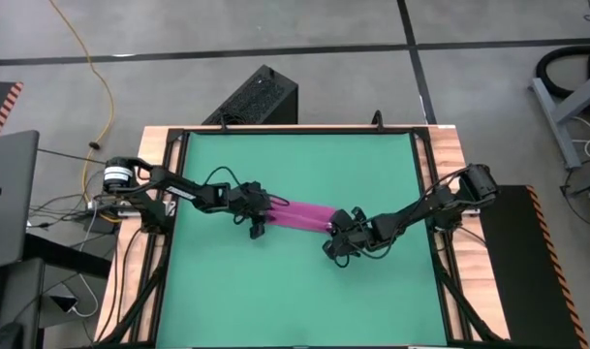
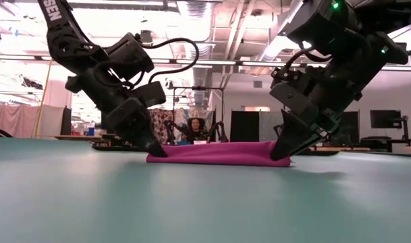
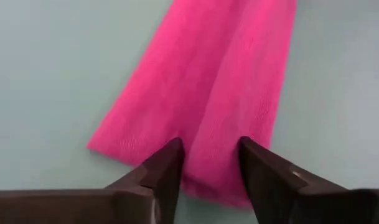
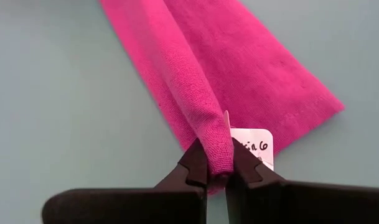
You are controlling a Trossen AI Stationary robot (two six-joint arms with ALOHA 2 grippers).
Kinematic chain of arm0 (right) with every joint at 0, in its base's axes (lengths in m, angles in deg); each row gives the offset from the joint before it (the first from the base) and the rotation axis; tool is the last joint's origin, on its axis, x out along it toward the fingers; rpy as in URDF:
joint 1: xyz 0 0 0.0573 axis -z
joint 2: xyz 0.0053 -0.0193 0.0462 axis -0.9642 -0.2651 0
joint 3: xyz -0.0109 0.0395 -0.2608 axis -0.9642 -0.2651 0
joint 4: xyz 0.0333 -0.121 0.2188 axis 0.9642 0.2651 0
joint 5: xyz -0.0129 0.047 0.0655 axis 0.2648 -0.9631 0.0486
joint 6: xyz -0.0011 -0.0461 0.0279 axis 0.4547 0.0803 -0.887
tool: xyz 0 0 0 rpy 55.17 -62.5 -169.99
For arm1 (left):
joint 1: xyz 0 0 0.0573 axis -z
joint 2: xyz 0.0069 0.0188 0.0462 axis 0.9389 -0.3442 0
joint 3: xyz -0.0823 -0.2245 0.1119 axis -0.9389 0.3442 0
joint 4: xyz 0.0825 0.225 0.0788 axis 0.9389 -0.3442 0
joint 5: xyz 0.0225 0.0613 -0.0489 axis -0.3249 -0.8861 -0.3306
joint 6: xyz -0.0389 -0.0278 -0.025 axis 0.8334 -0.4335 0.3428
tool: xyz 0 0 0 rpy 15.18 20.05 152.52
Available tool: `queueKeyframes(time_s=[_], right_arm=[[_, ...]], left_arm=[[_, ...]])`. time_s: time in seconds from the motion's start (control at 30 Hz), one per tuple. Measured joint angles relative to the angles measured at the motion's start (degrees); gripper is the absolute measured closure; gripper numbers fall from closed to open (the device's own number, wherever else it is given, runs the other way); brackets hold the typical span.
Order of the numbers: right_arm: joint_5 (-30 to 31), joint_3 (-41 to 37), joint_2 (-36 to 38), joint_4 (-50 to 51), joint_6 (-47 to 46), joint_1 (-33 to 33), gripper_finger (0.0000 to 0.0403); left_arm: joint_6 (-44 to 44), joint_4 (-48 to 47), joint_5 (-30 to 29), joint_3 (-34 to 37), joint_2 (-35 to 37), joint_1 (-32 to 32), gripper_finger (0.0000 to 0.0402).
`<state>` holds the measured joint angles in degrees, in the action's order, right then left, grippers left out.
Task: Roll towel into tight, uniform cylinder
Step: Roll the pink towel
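The right claw [image 4: 220, 171] pinches a raised fold of the towel [image 4: 226, 81] at its near end, fingers almost closed; beside them lies the white tag [image 4: 254, 148], handwritten "in 6". At the far end, the left claw [image 3: 209, 163] straddles the cloth, part open, on the green mat [image 1: 295, 291] covering the desk.

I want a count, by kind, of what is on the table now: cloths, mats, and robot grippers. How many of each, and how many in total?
Cloths: 1, the magenta towel, with a white tag
Mats: 1, the green mat
Grippers: 2, the left gripper and the right gripper, one at each end of the towel
Total: 4
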<state>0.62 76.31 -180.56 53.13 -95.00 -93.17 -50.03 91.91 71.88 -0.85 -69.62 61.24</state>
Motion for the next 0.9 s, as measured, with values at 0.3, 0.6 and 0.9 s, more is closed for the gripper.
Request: queueKeyframes(time_s=[0.3,0.6,0.9], right_arm=[[0.0,0.0,0.0,0.0,0.4,0.0,0.0369],[0.0,0.0,0.0,0.1,0.6,-0.1,0.0369],[0.1,-0.1,-0.1,-0.1,1.8,-0.1,0.0369]], left_arm=[[-0.5,-14.6,-5.5,0.3,10.8,0.1,0.0229],[-4.4,-2.8,-8.1,0.4,14.6,5.6,0.0252],[-15.4,12.6,-11.8,0.2,5.6,9.6,0.0388]])
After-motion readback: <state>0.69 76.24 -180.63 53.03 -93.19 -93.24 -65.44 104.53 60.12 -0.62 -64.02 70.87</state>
